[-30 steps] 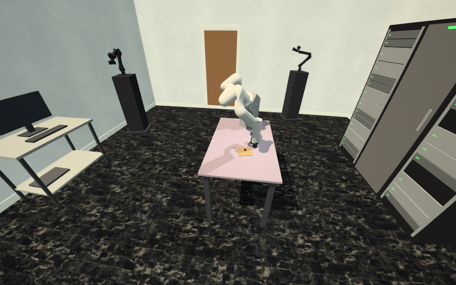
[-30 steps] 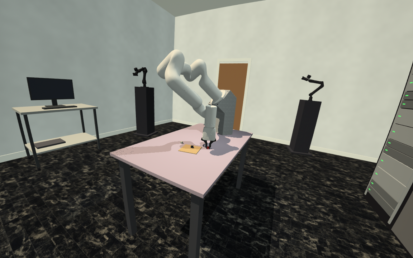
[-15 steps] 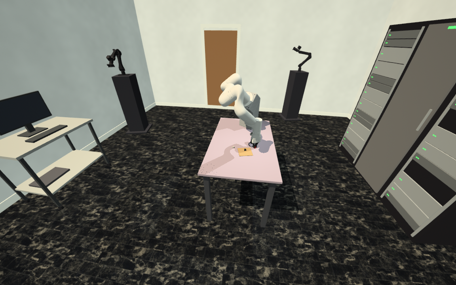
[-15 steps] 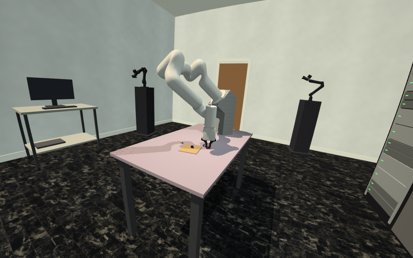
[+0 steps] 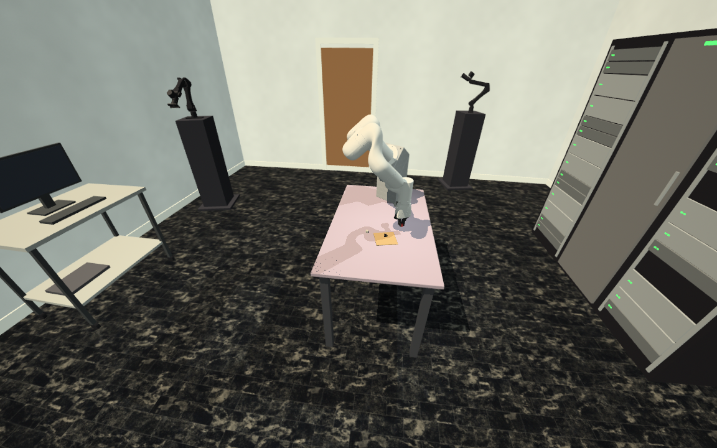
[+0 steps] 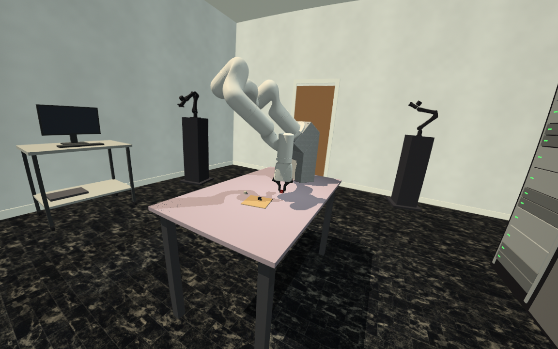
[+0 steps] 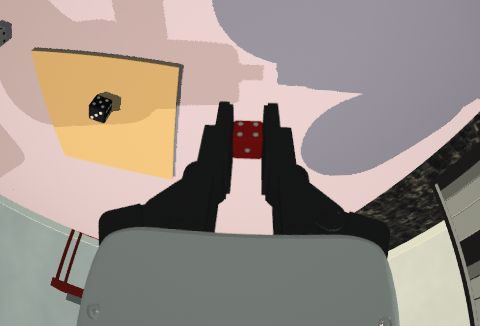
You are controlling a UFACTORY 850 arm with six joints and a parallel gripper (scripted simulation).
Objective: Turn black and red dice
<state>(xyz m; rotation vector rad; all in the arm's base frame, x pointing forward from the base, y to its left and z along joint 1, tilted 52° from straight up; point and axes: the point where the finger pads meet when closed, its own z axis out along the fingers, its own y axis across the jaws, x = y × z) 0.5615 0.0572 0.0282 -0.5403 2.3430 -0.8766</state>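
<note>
My gripper (image 5: pixel 401 221) (image 6: pixel 281 189) (image 7: pixel 248 122) is shut on the red die (image 5: pixel 401 224) (image 6: pixel 281 191) (image 7: pixel 248 139) and holds it above the table, to the right of the mat. In the wrist view its upper face shows four pips and its near side one. The black die (image 5: pixel 384 234) (image 6: pixel 259 198) (image 7: pixel 100 108) rests on the orange mat (image 5: pixel 386 242) (image 6: pixel 253 203) (image 7: pixel 125 146); its upper face seems to show five pips, a side three. The white die (image 5: pixel 367 231) (image 6: pixel 245 192) (image 7: pixel 4 33) is off the mat, partly cut off in the wrist view; its top is unreadable.
The pink table (image 5: pixel 372 261) (image 6: pixel 237 225) bears everything. The arm's shadow crosses the mat and table, and a large grey shadow lies right of the gripper. The arm's base stands at the table's back. A desk, two pedestals and server racks stand away from the table.
</note>
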